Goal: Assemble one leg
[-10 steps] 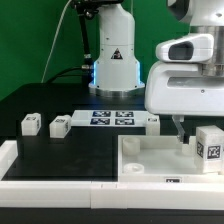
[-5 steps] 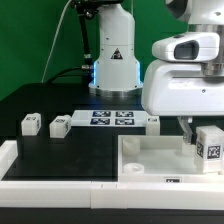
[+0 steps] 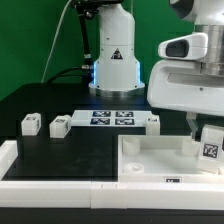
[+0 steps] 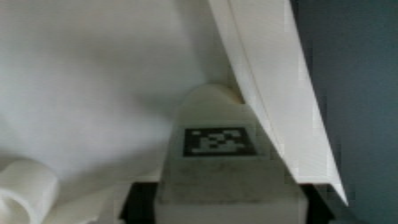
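My gripper [image 3: 207, 138] is shut on a white leg [image 3: 211, 145] with a black-and-white tag, holding it over the far right part of the large flat white square piece [image 3: 150, 158]. In the wrist view the held leg [image 4: 222, 150] fills the middle between the dark fingers [image 4: 146, 200], with the white piece's raised rim [image 4: 267, 70] running beside it. Two more legs [image 3: 31, 124] [image 3: 59, 126] stand on the black table at the exterior view's left. A third leg [image 3: 152, 121] sits by the marker board.
The marker board [image 3: 110, 119] lies at the back middle of the table. The robot base [image 3: 113, 60] stands behind it. A white frame edge [image 3: 60, 183] runs along the table's front.
My gripper has closed on the leg over the white square piece.
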Available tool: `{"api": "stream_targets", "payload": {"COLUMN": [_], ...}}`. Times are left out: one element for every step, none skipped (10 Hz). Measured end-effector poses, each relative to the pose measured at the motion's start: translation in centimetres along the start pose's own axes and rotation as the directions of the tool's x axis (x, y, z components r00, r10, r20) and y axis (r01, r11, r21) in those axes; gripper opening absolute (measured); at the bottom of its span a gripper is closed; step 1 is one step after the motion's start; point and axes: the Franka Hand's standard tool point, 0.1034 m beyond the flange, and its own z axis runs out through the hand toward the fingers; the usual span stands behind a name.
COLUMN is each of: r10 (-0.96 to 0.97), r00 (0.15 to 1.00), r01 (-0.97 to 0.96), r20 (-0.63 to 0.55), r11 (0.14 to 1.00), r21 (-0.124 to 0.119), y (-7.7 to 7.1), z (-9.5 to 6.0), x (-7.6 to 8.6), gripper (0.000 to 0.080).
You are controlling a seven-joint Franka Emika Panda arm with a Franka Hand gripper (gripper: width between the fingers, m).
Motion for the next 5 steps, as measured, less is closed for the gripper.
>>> {"api": "stream_targets", "payload": {"r10": [0.179,0.298,0.372,0.531,0.612], "r00": [0.984,0.955,0.928,0.847,0.79], "r01": [-0.179,-0.298,-0.372,-0.531,-0.613], "r20": [0.007,0.008,0.012,0.015,0.021], "r11": [0.984,0.955,0.928,0.847,0.79], "r21": [0.0,-0.003,-0.003,-0.005,-0.005], "y": [0.11,0.29,0.41,0.5,0.52], "z": [0.03,0.09,0.2,0.29,0.3], "x": [0.01,0.08,0.12,0.21,0.25], "gripper": [0.0291,0.0291,0.0291,0.0291,0.0291]}}
